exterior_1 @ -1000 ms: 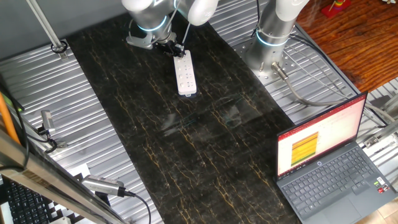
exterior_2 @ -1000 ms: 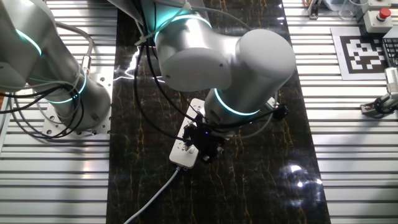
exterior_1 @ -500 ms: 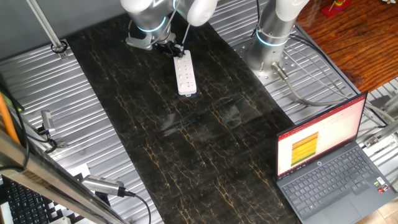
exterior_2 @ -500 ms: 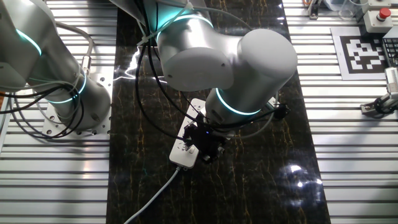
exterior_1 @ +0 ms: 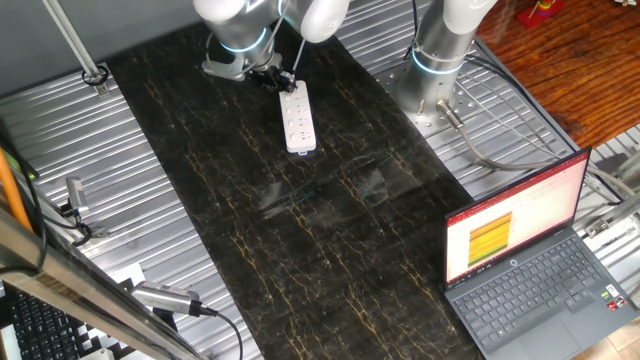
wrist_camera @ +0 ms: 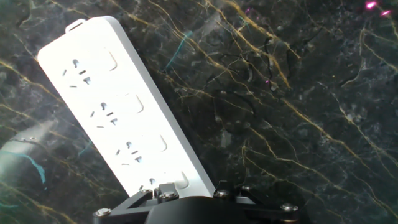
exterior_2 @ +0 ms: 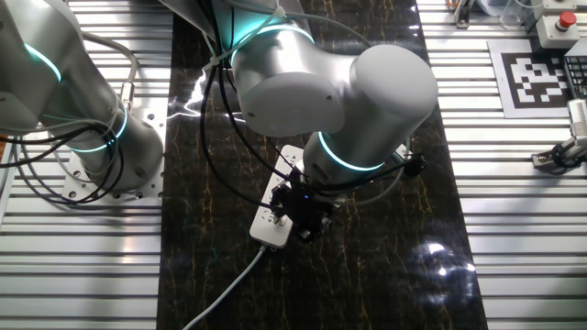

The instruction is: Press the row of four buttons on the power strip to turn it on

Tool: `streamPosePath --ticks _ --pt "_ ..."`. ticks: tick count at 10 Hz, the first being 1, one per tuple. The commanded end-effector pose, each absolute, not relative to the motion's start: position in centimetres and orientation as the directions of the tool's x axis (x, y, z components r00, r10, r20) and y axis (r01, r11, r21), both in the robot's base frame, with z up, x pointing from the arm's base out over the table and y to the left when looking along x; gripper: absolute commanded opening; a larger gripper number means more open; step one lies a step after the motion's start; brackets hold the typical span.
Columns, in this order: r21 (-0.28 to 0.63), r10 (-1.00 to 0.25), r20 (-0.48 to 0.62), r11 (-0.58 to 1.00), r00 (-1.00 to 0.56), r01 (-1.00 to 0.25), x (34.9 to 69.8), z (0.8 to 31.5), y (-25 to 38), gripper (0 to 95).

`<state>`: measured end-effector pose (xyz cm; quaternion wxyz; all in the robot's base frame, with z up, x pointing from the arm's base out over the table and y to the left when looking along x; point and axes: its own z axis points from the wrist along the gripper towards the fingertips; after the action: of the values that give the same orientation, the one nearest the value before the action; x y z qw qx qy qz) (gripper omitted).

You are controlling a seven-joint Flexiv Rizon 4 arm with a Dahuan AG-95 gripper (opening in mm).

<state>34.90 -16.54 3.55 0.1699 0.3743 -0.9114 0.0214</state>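
White power strip [exterior_1: 298, 120] lying flat on the dark, gold-veined bench [exterior_1: 300, 230], near the far end in one fixed view. Thin white cord [exterior_2: 223, 298] running off one end of the strip toward the near edge in the other fixed view. Black pincer [exterior_2: 301, 215] sitting low over the strip's cord end, with the big silver arm [exterior_2: 330, 92] bent above it. Same pincer [exterior_1: 277, 77] seen small at the strip's far end in one fixed view. Cannot tell if the pincer is wide or narrow: fingertips hidden by the arm and the black body in every view.

In the hand view, strip [wrist_camera: 124, 118] slanting from the top left down to the bottom middle. Sets of small dark socket holes along it, each with a small raised white button beside it. Nearest button [wrist_camera: 181, 179] just above the black pincer mount [wrist_camera: 199, 210] at the bottom edge.

Open laptop [exterior_1: 530, 260] with a lit screen off to one side, well apart from the strip. A second silver arm base [exterior_2: 83, 119] bolted to the ribbed metal beside the dark top.
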Motion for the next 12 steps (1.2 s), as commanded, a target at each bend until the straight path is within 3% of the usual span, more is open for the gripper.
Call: streamPosePath --ticks 1,12 --pt "0.089 -0.675 0.326 0.719 -0.662 -0.689 35.1 3.4 -16.6 38.0" --pt "0.094 -0.674 0.335 0.720 -0.659 -0.688 35.8 2.4 -16.5 38.0"
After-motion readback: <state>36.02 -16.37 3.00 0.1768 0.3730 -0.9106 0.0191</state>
